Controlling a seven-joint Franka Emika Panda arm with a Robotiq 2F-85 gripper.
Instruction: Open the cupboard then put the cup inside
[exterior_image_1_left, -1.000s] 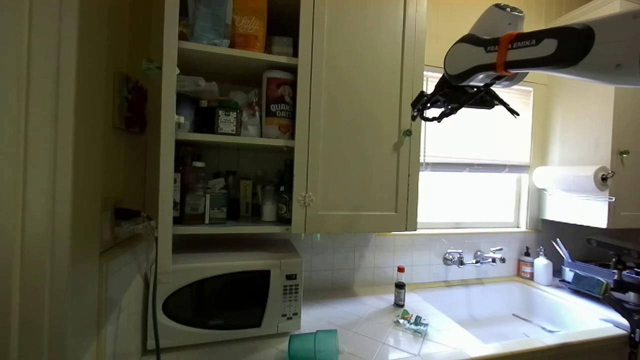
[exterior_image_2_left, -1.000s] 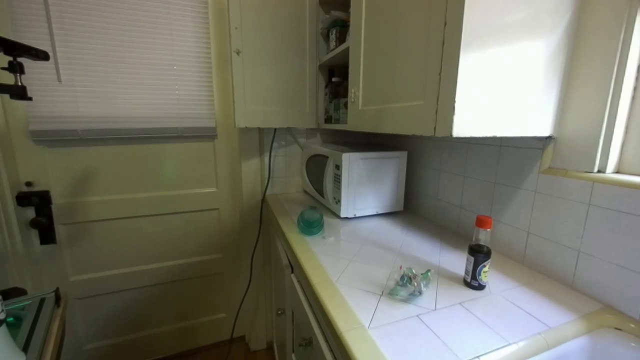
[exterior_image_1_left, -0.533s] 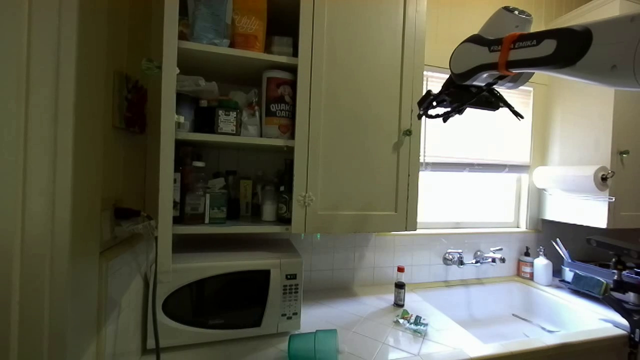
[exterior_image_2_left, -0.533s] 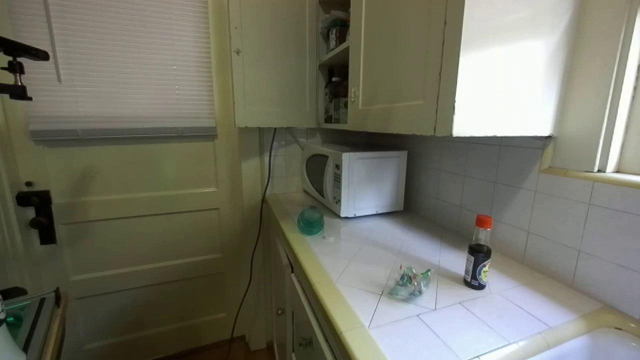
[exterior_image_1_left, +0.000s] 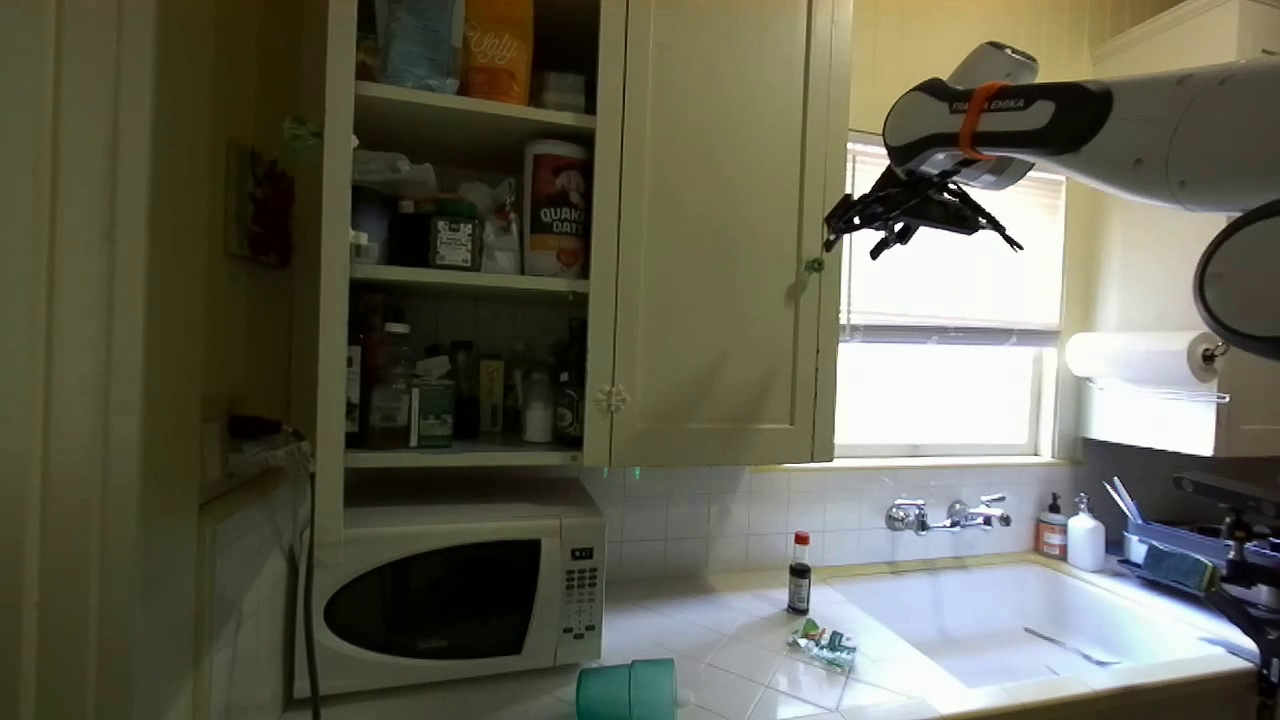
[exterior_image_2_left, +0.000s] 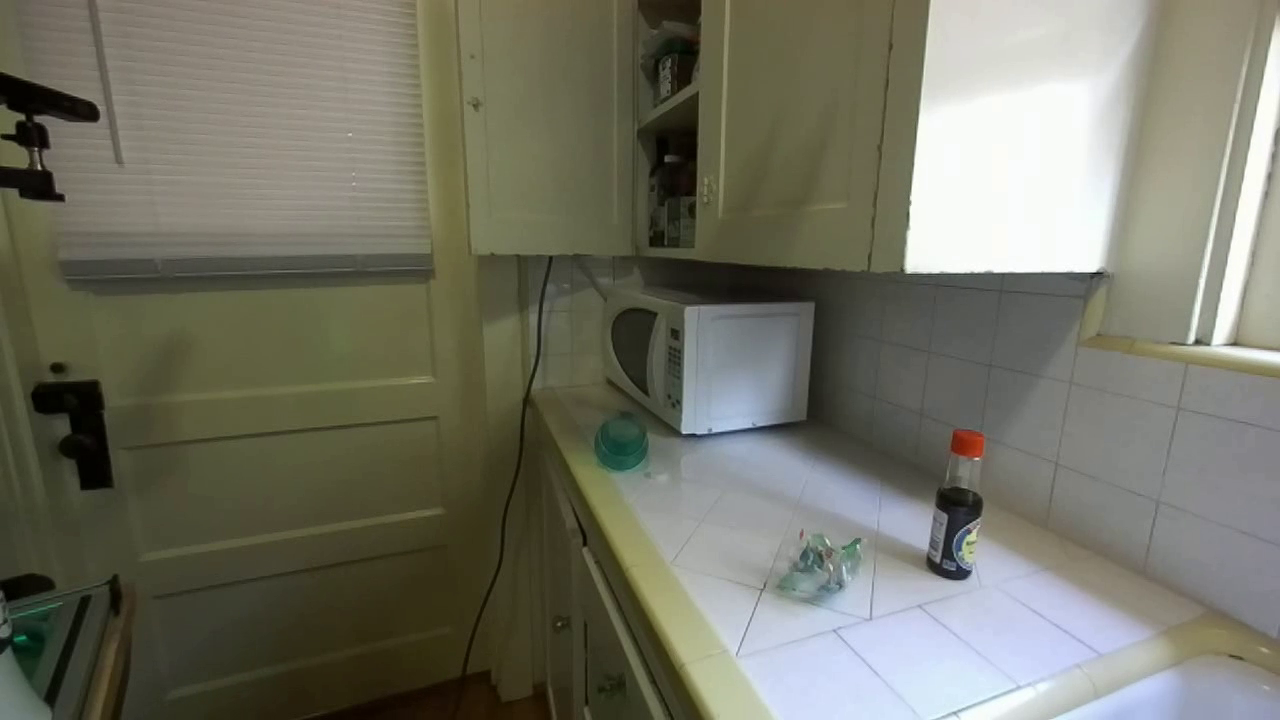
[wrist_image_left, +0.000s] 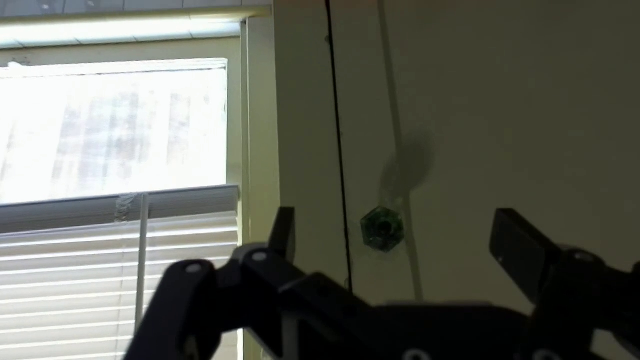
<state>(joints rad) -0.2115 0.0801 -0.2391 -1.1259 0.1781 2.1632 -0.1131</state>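
The gripper (wrist_image_left: 394, 225) gaped empty, facing the knob (wrist_image_left: 382, 229) at lower centre of the wrist view. Opening the cupboard (exterior_image_1_left: 715, 230) seemed the step, next calling for an advance and pinch.

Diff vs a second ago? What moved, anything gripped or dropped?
In an exterior view the arm has shifted down and toward the picture's left, the open pincer dipping slightly with it; a faint shadow has appeared on the cupboard. Nothing was taken hold of or let go. Unchanged: cupboard shut, teal cup and bottle on the counter.
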